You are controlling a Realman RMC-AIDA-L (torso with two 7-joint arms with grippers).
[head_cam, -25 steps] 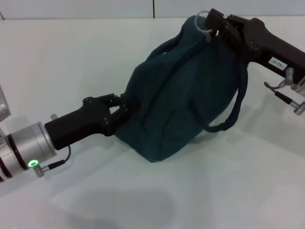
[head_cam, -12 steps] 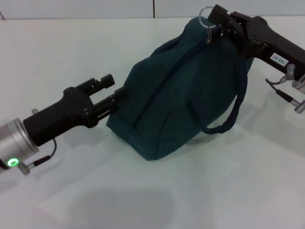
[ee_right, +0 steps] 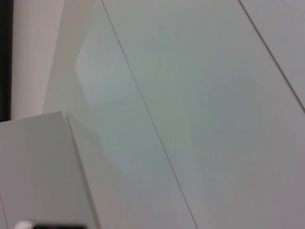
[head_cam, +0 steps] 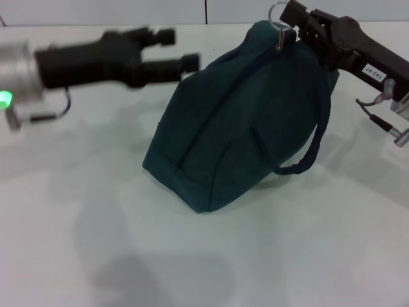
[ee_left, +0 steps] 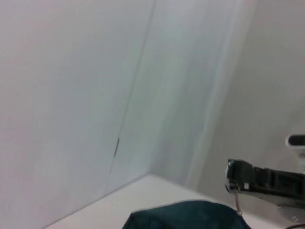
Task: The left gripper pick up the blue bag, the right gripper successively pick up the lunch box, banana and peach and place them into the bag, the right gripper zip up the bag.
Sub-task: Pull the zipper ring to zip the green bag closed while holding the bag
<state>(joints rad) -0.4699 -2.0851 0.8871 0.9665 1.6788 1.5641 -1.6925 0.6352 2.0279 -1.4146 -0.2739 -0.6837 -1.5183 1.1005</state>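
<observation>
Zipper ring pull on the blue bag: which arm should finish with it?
Right. The right gripper is already at the ring pull on top of the blue bag, while the left gripper hangs open beside the bag, touching nothing.

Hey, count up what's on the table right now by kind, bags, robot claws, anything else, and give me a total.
Bags: 1, the bag
Metal ring pulls: 1, the ring at the bag's top
Claws: 2, left claw open and off the bag, right claw at the ring
Total: 4
</observation>
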